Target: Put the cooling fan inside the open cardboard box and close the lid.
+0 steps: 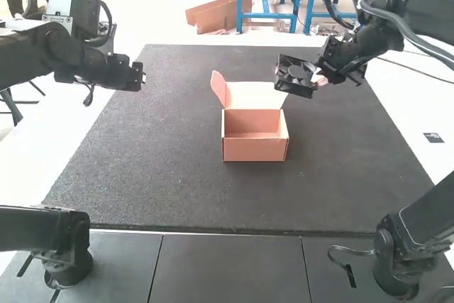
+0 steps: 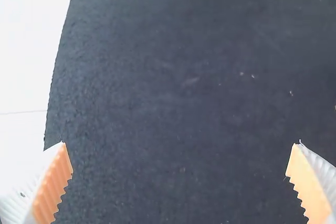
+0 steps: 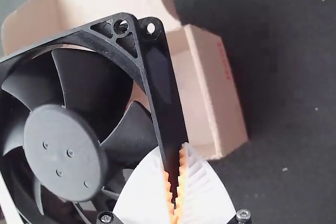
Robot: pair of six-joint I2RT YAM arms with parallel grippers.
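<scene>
Right gripper (image 1: 318,79): I'm pinching the cooling fan (image 1: 296,76) by one edge of its frame, orange pads clamped on either side.
Fan position: it's in the air, tilted, near the far right corner of the cardboard box (image 1: 255,145) and not yet over the opening.
Move in hand: I'd carry it across over the cavity, level it and lower it in before letting go. The fit looks roomy, so no need to square the frame to the walls.
Lid (image 1: 245,95): standing up at the far side, so I steer clear of it.
Left gripper (image 1: 137,76): spread wide, empty, hovering well off to the left.
Surface: black mat (image 1: 163,168) on the table (image 1: 227,267), with the box sitting mid-mat.
</scene>
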